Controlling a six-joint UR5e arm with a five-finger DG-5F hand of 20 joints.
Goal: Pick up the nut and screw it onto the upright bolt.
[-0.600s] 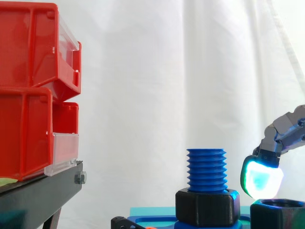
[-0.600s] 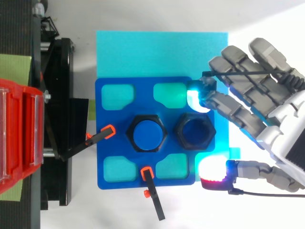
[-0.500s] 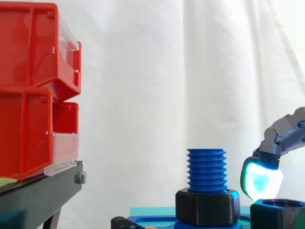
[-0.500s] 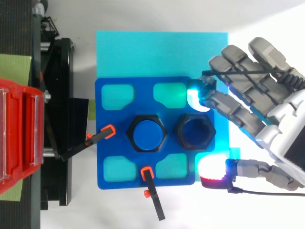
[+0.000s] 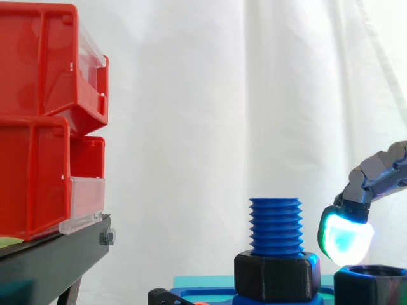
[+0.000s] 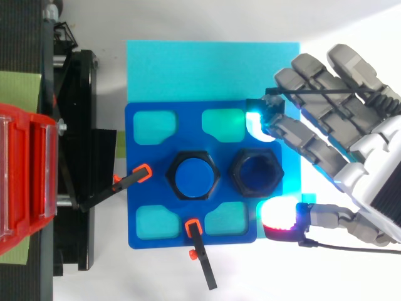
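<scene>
Spread and holding nothing, the hand sat at the right of the top view. Its cyan fingertip was just above-right of the black nut and its red thumb pad below-right. The nut rested on the blue plate mid-frame, just right of the upright blue bolt, not threaded on.

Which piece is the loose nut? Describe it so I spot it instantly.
Find the blue plate lying on the cyan mat; two black hexagons sit side by side at its middle. The nut is the one nearer the hand, and its centre is an open hole, while its neighbour has the blue bolt standing through it.
</scene>
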